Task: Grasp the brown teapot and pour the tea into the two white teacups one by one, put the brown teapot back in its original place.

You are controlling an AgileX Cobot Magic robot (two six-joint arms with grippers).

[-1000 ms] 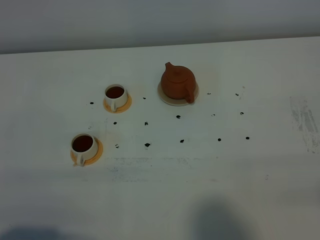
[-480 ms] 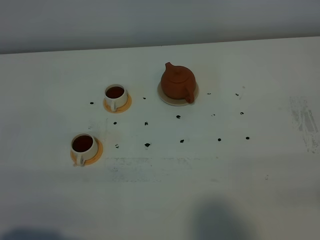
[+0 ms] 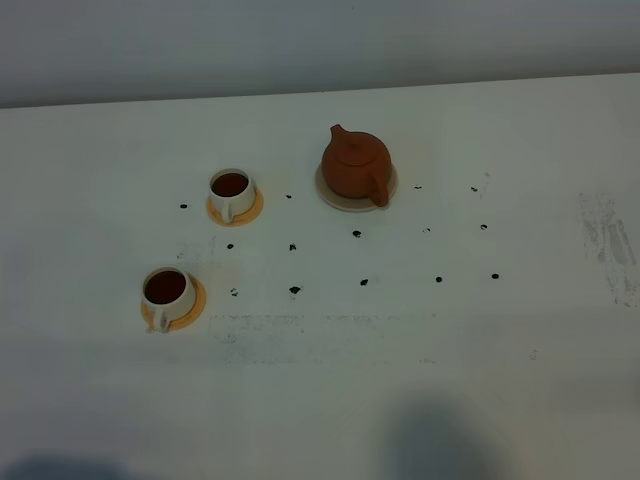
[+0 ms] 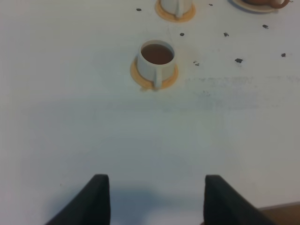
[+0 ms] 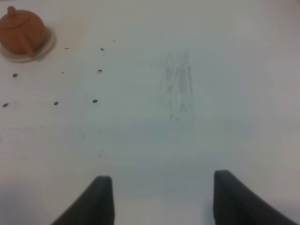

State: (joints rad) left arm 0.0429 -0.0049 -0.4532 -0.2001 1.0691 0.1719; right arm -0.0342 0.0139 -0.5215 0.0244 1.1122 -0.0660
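On the left: two white teacups (image 3: 167, 291) (image 3: 231, 189), each on an orange saucer (image 3: 193, 303), both holding dark tea; centre-right, brown teapot (image 3: 354, 166) upright on its beige coaster (image 3: 390, 192), so the task looks finished. White table (image 3: 520, 330) with dark specks, grey wall behind. Left gripper (image 4: 152, 201) and right gripper (image 5: 159, 199) both stand parted and empty, well apart from the ware.

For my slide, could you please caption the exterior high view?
Brown teapot on its beige coaster; both white teacups, holding dark tea, sit on orange saucers.
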